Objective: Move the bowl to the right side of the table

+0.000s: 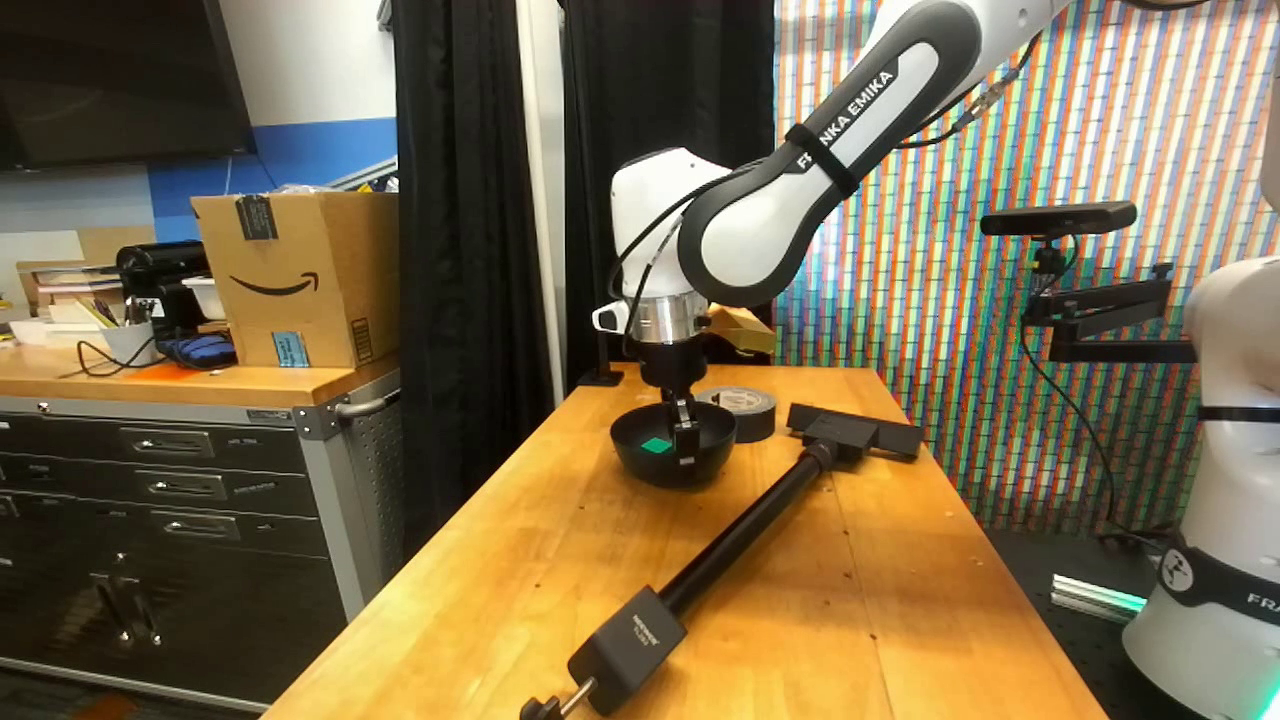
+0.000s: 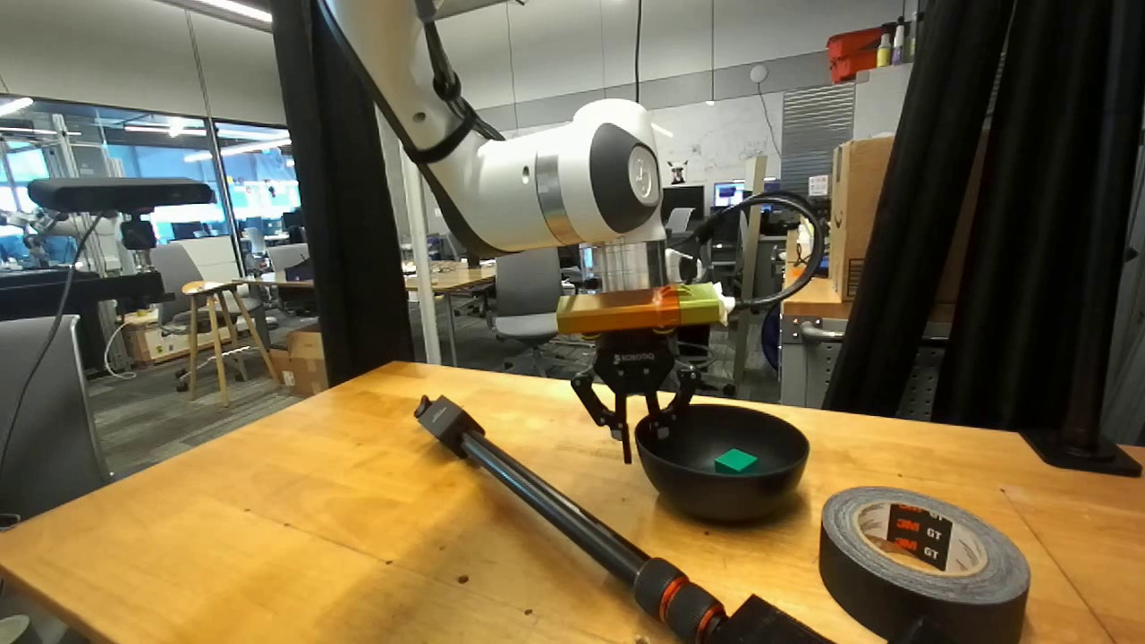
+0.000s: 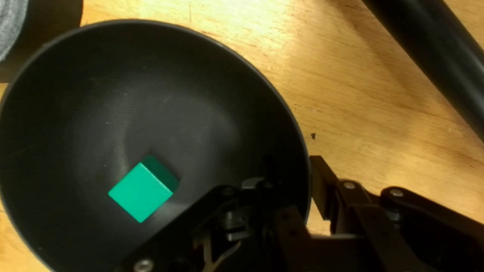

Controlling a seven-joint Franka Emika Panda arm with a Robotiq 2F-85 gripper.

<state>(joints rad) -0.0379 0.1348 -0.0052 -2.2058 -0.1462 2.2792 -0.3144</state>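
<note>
The black bowl [image 2: 725,501] stands upright on the table [image 1: 500,580], nearer the long edge by the black curtains [image 1: 455,260] than the opposite one, and towards the corner where a black stand base [image 2: 1078,454] sits; a green cube [image 3: 141,192] rests inside it; the claw [image 2: 643,442] points down astride the rim, one finger inside the bowl and one outside, the two standing a little apart with the wall between them; in the wrist view the outer finger looks close against the rim, but the inner one is dark on dark, and whether they pinch the wall I cannot tell. A tape roll [image 2: 930,590] lies flat just beside the bowl; a long black tool [image 1: 742,533] runs slantwise across the table, its flat head (wider than its pole) just beside the opposite long edge; from that side the white arm [image 1: 745,240] reaches in above; beside the curtains, apart from the table, a drawer cabinet [image 1: 270,480] bears a cardboard box [image 1: 285,270] in an exterior view.
</note>
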